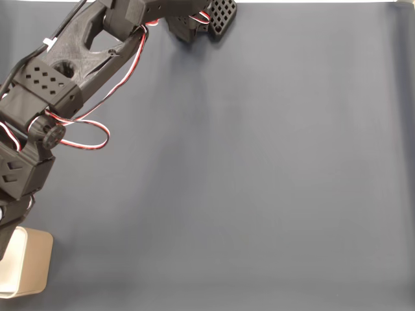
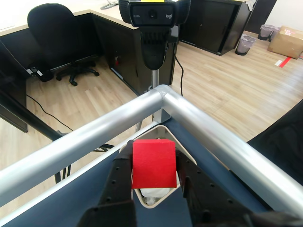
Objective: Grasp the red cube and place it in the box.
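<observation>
In the wrist view the red cube (image 2: pixel 153 163) sits clamped between my two black fingers, and my gripper (image 2: pixel 153 158) is shut on it. Directly beneath the cube lies the tan box (image 2: pixel 161 126) with its white inside, partly hidden by the cube. The fixed view shows the box (image 1: pixel 34 264) at the bottom left corner of the mat. There my gripper (image 1: pixel 8 228) hangs over the box's left part at the frame edge, and the arm covers the cube.
A dark blue-grey mat (image 1: pixel 259 181) covers the table, bare to the right of the arm. Red and white cables (image 1: pixel 91 129) loop off the arm. Silver frame rails (image 2: pixel 199 123) meet at the table corner just beyond the box, with a webcam (image 2: pixel 154 19) on a post behind.
</observation>
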Action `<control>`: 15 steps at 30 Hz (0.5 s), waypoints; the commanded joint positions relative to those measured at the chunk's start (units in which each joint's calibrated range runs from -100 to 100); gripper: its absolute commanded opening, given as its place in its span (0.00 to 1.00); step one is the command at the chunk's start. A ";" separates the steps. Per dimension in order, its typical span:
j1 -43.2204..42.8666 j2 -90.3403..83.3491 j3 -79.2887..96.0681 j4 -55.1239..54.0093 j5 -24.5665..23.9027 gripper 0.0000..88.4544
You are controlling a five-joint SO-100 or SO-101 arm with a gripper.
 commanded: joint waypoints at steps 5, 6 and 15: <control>1.41 1.08 -5.39 -0.01 0.29 0.00; 1.41 1.42 -5.85 -0.01 0.29 0.00; 0.91 3.94 -8.31 -0.34 0.49 0.00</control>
